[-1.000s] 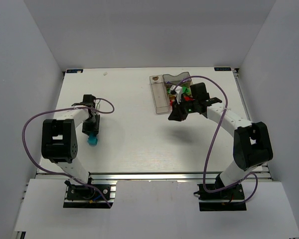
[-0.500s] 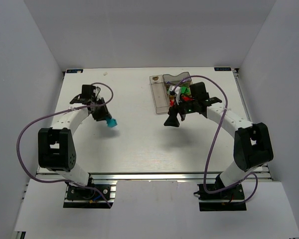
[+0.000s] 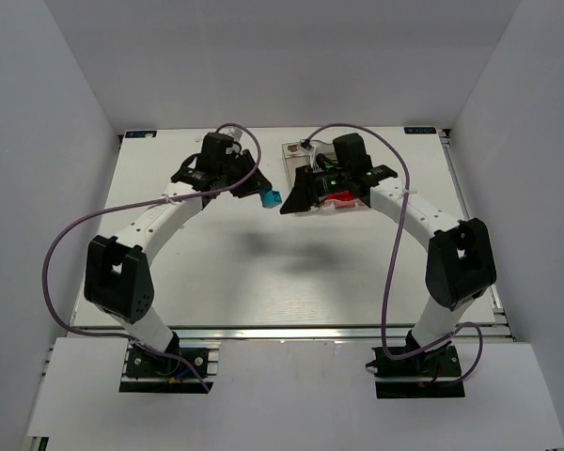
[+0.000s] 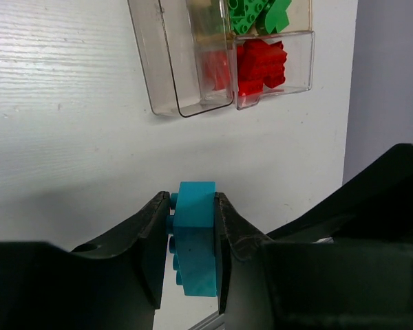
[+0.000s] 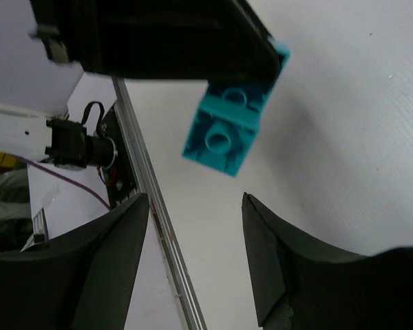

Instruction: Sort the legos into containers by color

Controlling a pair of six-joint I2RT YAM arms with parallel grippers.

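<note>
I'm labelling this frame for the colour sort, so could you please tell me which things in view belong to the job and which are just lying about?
Part of the job:
- teal brick, held in the left pincer
- right pincer, open beside it
- containers
- red legos and green legos inside them

Just lying about:
- purple cables
- metal rail along the near edge

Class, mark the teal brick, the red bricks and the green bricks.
teal brick [image 4: 195,237], left wrist view, smooth side face.
red bricks [image 4: 261,65], left wrist view, middle of pile.
green bricks [image 4: 249,14], left wrist view, studded face.
</note>
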